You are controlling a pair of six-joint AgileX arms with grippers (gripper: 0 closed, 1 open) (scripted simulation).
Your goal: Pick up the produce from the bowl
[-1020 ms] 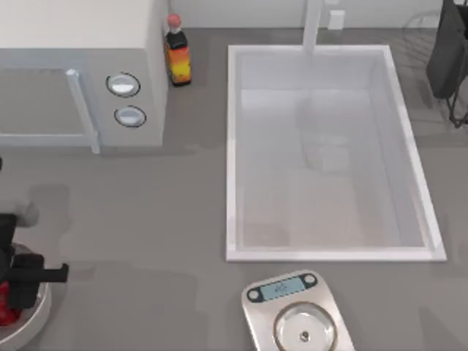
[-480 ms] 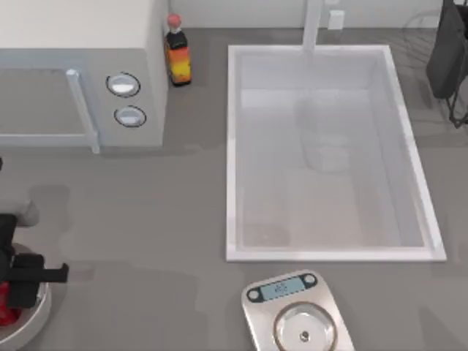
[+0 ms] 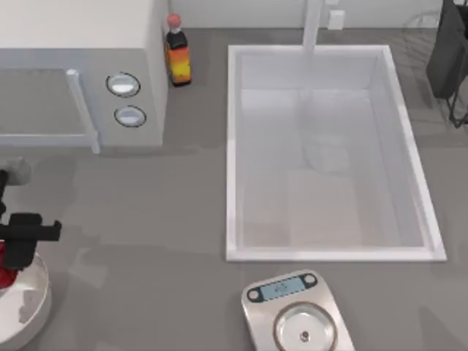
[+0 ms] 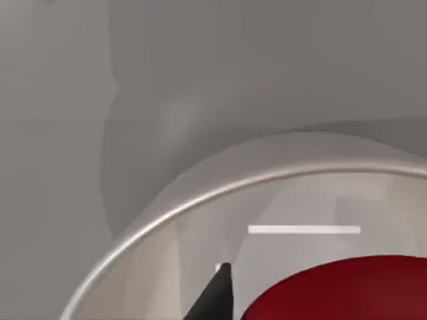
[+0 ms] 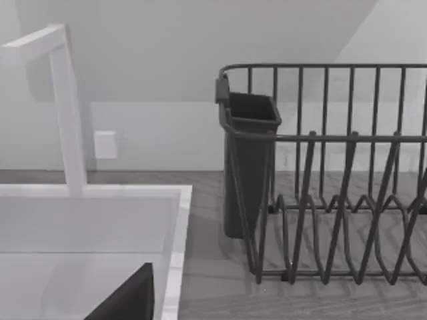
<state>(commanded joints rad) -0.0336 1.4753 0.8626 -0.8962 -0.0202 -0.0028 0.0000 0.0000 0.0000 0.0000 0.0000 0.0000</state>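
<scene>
Since a second ago the left gripper (image 3: 13, 256) has risen, fingers clamped on the small glossy red produce (image 3: 6, 263) (lifted to clear the rim), now above the round white bowl (image 3: 33, 307). Right arm parked beside the dark wire dish rack (image 5: 333, 173).

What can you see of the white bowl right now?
The bowl sits at the table's left edge near the front, partly cut off in the top view. It is round, plain white, smooth and glossy, upright, with a thick rim curving across the left wrist view. Its floor looks bare in the top view. The red produce shows at its far rim under the left pincer; whether the two touch cannot be told.
</scene>
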